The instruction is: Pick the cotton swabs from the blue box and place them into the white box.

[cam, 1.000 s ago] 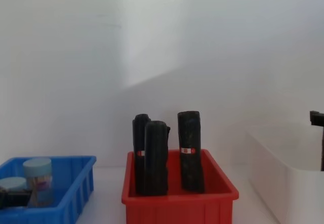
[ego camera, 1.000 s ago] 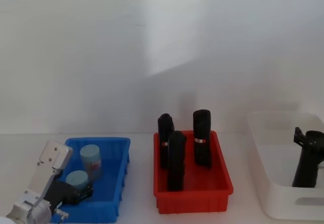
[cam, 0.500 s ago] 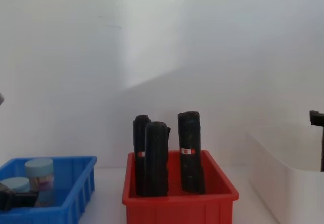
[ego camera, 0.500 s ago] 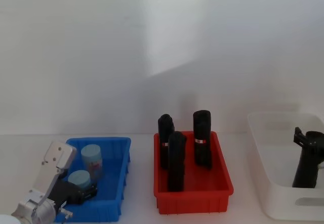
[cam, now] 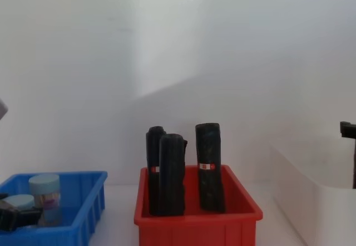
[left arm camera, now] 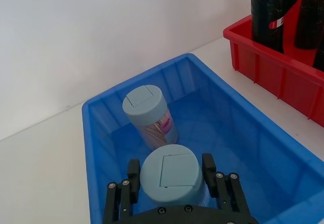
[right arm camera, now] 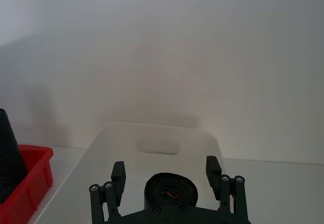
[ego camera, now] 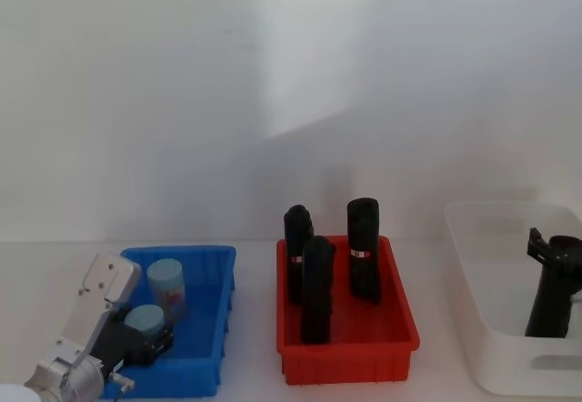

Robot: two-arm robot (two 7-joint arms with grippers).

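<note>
Two cotton swab jars stand in the blue box (ego camera: pixel 182 250) at the left. My left gripper (ego camera: pixel 147 336) reaches into the box from its near end. Its fingers (left arm camera: pixel 132 169) are shut on the nearer jar (left arm camera: pixel 169 176), with the lid showing between them. The other jar (left arm camera: pixel 147 107) stands free just behind it, with its pink label visible. The white box (ego camera: pixel 509 366) is at the far right. My right gripper (right arm camera: pixel 166 164) hangs inside it, open, and a black roll (right arm camera: pixel 169 191) stands between its fingers with gaps on both sides.
A red bin (ego camera: pixel 346 361) holding three upright black rolls (ego camera: pixel 364 238) sits between the blue box and the white box. Bare white tabletop lies around the bins, and a plain white wall stands close behind them.
My left arm has shifted slightly to the right and deeper into the blue box, keeping the near jar between its fingers. The right arm has not moved.
</note>
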